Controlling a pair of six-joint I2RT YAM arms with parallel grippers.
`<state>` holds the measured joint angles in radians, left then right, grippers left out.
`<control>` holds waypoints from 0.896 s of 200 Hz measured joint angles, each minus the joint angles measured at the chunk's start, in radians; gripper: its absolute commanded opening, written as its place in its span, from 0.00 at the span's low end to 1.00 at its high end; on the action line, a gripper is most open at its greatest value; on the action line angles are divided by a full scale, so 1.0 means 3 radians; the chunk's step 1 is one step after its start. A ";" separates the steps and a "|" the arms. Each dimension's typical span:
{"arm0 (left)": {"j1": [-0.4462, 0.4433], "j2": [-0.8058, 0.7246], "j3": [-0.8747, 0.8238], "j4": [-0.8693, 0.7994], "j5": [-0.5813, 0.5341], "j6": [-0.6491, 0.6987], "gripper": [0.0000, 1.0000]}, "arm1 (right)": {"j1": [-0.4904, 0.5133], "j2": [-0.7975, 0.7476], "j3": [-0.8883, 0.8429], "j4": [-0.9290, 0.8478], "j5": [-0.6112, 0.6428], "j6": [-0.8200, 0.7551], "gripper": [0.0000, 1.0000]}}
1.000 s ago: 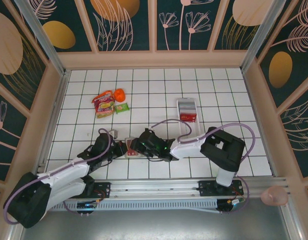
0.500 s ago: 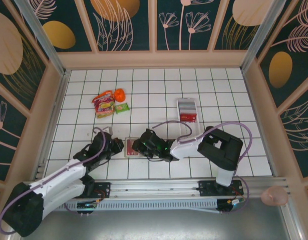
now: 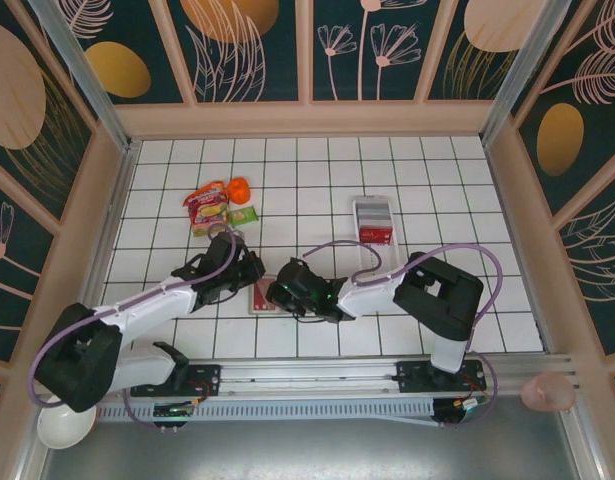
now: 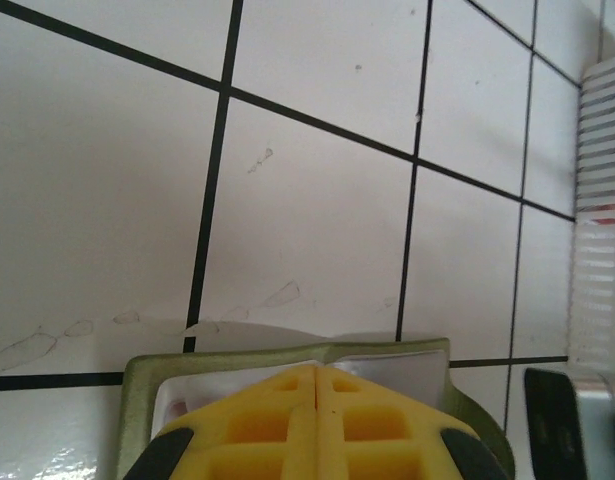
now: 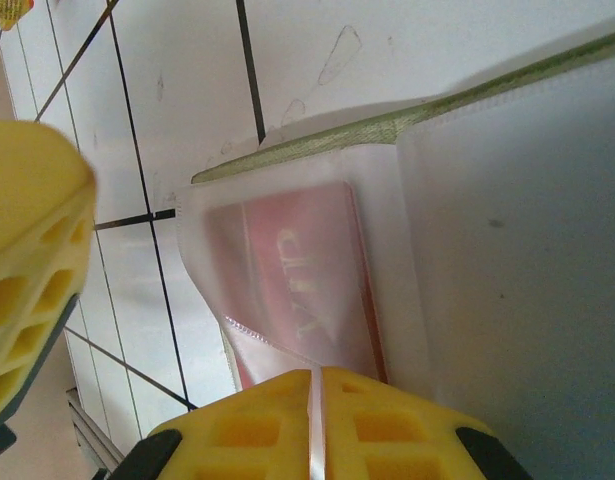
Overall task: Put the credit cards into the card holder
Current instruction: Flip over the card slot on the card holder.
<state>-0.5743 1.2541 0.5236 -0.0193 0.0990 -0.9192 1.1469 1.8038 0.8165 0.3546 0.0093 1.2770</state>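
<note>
The card holder [image 4: 135, 385] lies open on the white tiles, olive-green outside and pale inside. A red credit card [image 5: 297, 275] sits inside its translucent pocket. From above, the credit card [image 3: 262, 297] shows between the two grippers. My left gripper [image 4: 317, 372] is shut, its tips over the holder's pale inside with nothing between them. From above, the left gripper [image 3: 249, 273] is at the holder's far left corner. My right gripper [image 5: 315, 376] is shut on the loose edge of the clear pocket. Seen from above, the right gripper [image 3: 278, 293] touches the holder's right side.
A long white tray [image 3: 373, 218] stands at the back right, and its ribbed wall [image 4: 599, 180] is well to the right of the left gripper. Snack packets [image 3: 209, 208] and an orange thing [image 3: 239, 188] lie at the back left. A white bowl [image 3: 65, 425] sits near the left arm's base.
The left arm has swung forward and to the right, up to the holder's far left corner. The right gripper's fingers have closed on the pocket edge.
</note>
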 measured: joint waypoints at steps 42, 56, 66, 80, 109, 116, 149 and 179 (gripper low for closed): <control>0.0000 0.0182 0.0089 -0.0201 -0.0006 0.0069 0.00 | 0.0022 0.0000 0.0006 -0.0008 0.0004 -0.0064 0.13; 0.0000 0.0202 0.0089 -0.0258 -0.0009 0.0095 0.00 | 0.0029 0.0000 0.0006 -0.0008 0.0014 -0.0078 0.13; 0.0000 0.0202 0.0089 -0.0304 -0.0009 0.0122 0.00 | 0.0039 0.0000 0.0006 -0.0008 0.0043 -0.0111 0.14; 0.0000 0.0202 0.0088 -0.0333 -0.0009 0.0149 0.00 | 0.0058 -0.0001 0.0008 -0.0010 0.0074 -0.0149 0.16; 0.0000 0.0202 0.0085 -0.0409 -0.0027 0.0224 0.00 | 0.0090 -0.0041 0.0024 -0.0028 0.0132 -0.0256 0.23; 0.0000 0.0202 0.0076 -0.0412 -0.0036 0.0235 0.00 | 0.0097 -0.0069 0.0025 -0.0036 0.0148 -0.0292 0.25; 0.0000 0.0234 0.0050 -0.0435 -0.0075 0.0296 0.00 | 0.0126 -0.0286 0.0028 -0.0144 0.0257 -0.0456 0.29; 0.0000 0.0273 0.0050 -0.0482 -0.0116 0.0346 0.00 | 0.0142 -0.0493 0.0027 -0.0296 0.0385 -0.0523 0.30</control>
<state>-0.5743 1.3361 0.5385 -0.1638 0.0643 -0.8154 1.1896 1.6558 0.8246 0.2657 0.1249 1.1202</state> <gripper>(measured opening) 0.061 0.302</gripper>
